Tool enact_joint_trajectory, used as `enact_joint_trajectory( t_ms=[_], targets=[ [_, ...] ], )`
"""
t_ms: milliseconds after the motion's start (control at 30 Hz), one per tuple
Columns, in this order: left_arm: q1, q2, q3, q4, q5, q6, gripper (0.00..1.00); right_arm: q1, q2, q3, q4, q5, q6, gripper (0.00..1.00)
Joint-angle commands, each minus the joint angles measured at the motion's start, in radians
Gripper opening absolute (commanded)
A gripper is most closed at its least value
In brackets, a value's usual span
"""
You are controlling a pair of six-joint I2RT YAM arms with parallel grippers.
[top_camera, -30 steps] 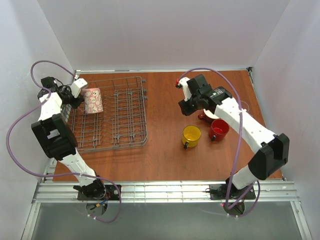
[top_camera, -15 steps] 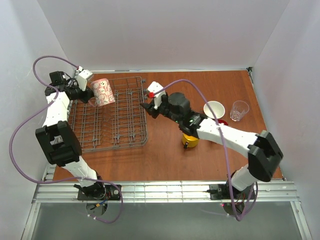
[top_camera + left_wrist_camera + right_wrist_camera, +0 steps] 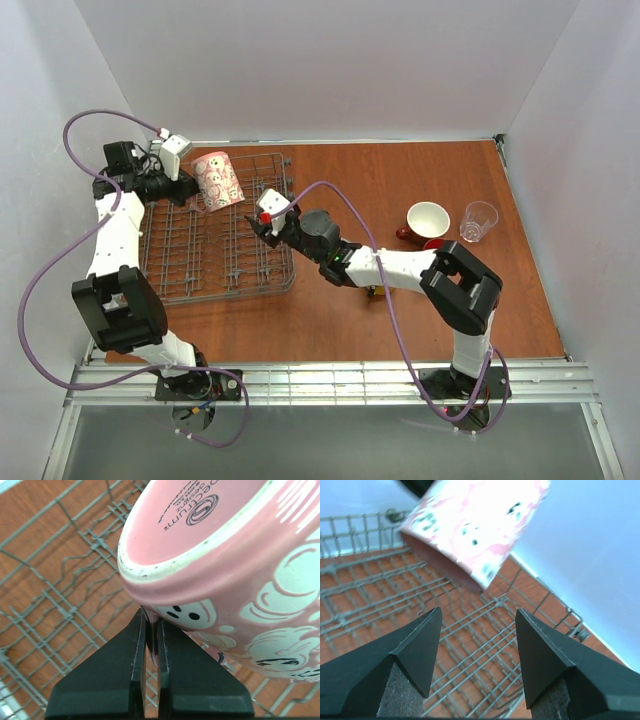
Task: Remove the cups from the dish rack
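My left gripper (image 3: pixel 192 190) is shut on the handle of the pink mug (image 3: pixel 217 180) and holds it tilted above the far left of the grey wire dish rack (image 3: pixel 285 235). In the left wrist view the fingers (image 3: pixel 170 670) pinch the handle under the pink mug (image 3: pixel 225 555). My right gripper (image 3: pixel 258 226) is open and empty over the rack's right side, below and near the pink mug (image 3: pixel 475 525). The white-lined mug (image 3: pixel 428 218) and glass tumbler (image 3: pixel 480 220) stand on the table at right. A sliver of the red mug (image 3: pixel 436 243) shows. The yellow mug is hidden under my right arm.
The rack holds no other cups. Its wires (image 3: pixel 470 650) fill the right wrist view below the open fingers. White walls close in the table on three sides. My right arm (image 3: pixel 400 268) lies across the table's middle.
My right arm swung left from the mugs to the rack's right side. My left gripper raised the pink mug and carried it rightward above the rack.
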Motion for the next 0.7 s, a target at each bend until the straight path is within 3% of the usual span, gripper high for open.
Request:
enact_joint_trajectory(
  t_ms=[0, 400, 667],
  targets=[
    [-0.013, -0.093, -0.011, 0.002, 0.12, -0.072, 0.0, -0.002, 0.018, 0.064, 0.139, 0.081, 0.017, 0.56],
    [-0.039, -0.133, -0.021, 0.004, 0.165, -0.174, 0.0, -0.002, 0.059, 0.097, 0.175, 0.078, 0.049, 0.56],
    [-0.059, -0.171, -0.067, 0.01, 0.213, -0.27, 0.0, -0.002, 0.074, 0.135, 0.185, 0.12, 0.075, 0.48]
  ],
)
